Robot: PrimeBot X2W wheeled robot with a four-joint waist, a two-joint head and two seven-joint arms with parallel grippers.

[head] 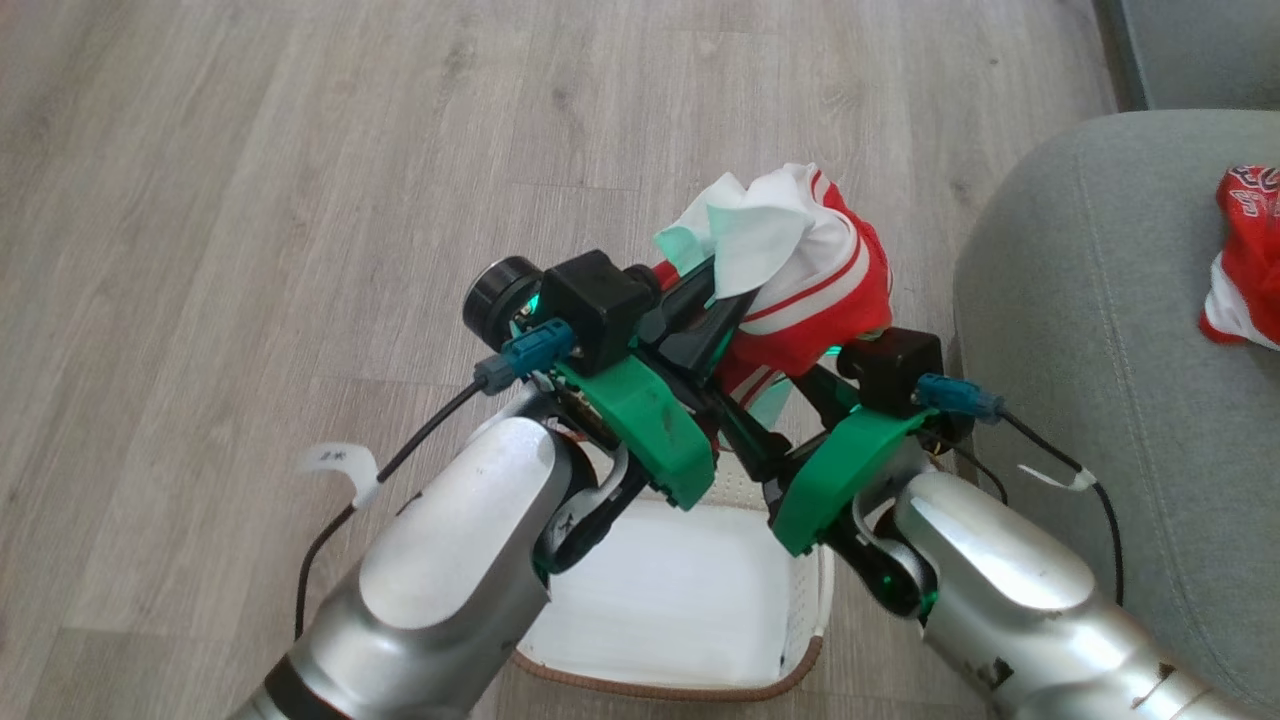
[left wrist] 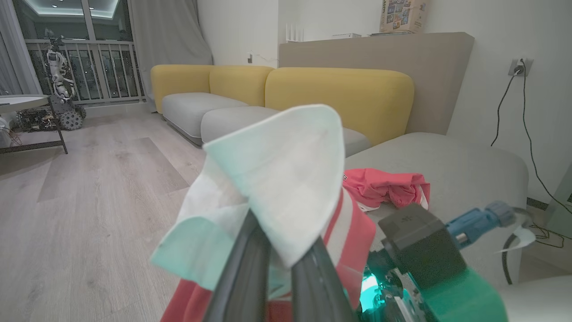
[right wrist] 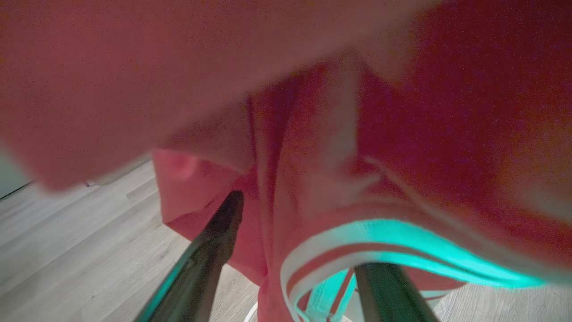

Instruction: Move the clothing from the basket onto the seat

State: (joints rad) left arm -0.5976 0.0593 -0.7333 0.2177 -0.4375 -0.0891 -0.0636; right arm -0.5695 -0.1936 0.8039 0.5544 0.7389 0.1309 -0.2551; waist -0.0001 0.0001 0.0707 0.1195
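Observation:
The red shorts (head: 810, 290) with white stripes and a pale lining hang bunched in the air above the basket (head: 680, 690), and my left gripper (head: 722, 305) is shut on them. In the left wrist view my left gripper (left wrist: 281, 250) pinches the white lining (left wrist: 286, 179). My right gripper (head: 795, 375) sits just under the shorts; in the right wrist view the right gripper (right wrist: 299, 232) stands open with the striped waistband (right wrist: 357, 250) draped across its fingers. The white basket's inside looks bare. A red jersey (head: 1245, 255) lies crumpled on the grey-green seat (head: 1090, 330), also seen as the jersey (left wrist: 384, 188) on the seat (left wrist: 469, 165).
Pale wood floor (head: 250, 200) stretches to the left and ahead. The seat's rounded edge is close on the right of the basket. A yellow-backed sofa (left wrist: 313, 94) stands beyond, and a wall socket with cables (left wrist: 518, 67) is at the far right.

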